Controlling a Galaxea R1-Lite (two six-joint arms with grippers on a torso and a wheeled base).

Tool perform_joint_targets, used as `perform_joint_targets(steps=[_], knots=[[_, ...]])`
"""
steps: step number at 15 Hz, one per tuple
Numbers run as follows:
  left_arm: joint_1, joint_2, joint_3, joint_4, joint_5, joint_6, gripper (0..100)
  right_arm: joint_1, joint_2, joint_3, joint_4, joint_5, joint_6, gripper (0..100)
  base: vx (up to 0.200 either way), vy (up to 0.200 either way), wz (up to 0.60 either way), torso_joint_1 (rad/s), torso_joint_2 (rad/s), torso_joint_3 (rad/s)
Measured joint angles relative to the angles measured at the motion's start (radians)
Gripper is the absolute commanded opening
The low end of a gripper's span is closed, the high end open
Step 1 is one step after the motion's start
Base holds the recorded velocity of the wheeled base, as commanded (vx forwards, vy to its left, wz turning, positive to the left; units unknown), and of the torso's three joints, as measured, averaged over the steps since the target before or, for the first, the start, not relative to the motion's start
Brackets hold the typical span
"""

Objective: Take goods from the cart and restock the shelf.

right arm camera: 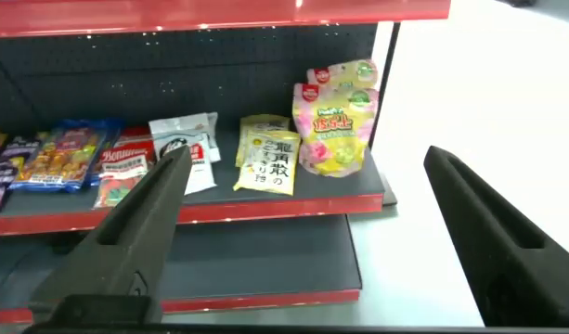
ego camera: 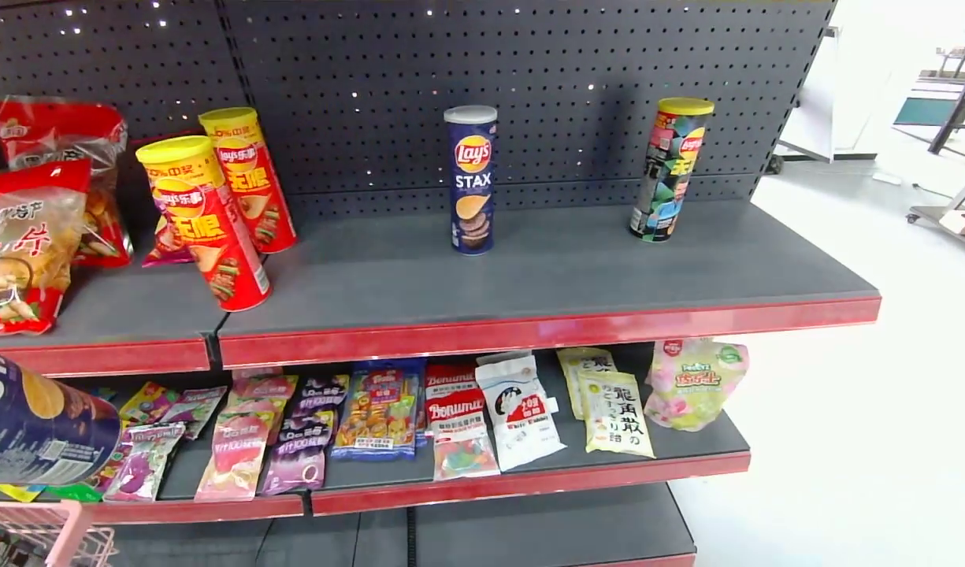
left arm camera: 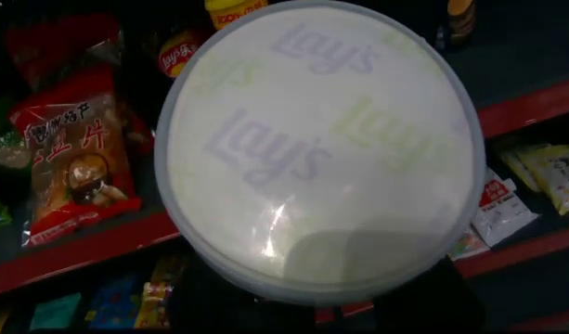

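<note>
A dark blue chip can hangs tilted in the air at the far left, level with the lower shelf. Its clear lid faces the left wrist camera, and my left gripper is shut on the can, dark behind the lid. On the top grey shelf a matching blue can stands upright in the middle, with bare shelf on both sides of it. My right gripper is open and holds nothing, facing the right end of the lower shelf.
Two red chip cans and red snack bags stand at the top shelf's left, a multicoloured can at its right. Several candy bags line the lower shelf. A pink cart corner shows bottom left. Open floor lies to the right.
</note>
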Motion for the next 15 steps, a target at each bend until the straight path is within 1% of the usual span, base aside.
perform_joint_targets(steps=[5,9,11,14,15], knots=[[0.000,-0.010,0.014,-0.001,-0.002,-0.001,0,-0.001,0.000,0.000,0.000,0.000,0.000,100,0.200,0.000,0.00,0.004,0.00,0.000],[-0.002,-0.045,0.027,0.001,-0.014,-0.002,0,0.000,0.000,0.000,0.000,0.002,-0.001,100,0.000,0.000,0.00,0.000,0.00,0.000],[-0.006,-0.080,0.027,0.016,-0.043,-0.013,0,0.002,0.000,-0.001,0.000,0.007,-0.003,100,0.000,0.000,0.00,0.000,0.00,0.000],[-0.009,-0.120,-0.015,0.114,-0.099,-0.095,0,0.000,0.003,-0.010,-0.002,0.075,-0.037,100,0.000,0.000,0.00,0.000,0.00,0.000],[-0.012,-0.127,-0.057,0.178,-0.124,-0.136,0,0.001,0.016,-0.044,-0.006,0.094,-0.035,100,0.000,0.000,0.00,0.000,0.00,0.000]])
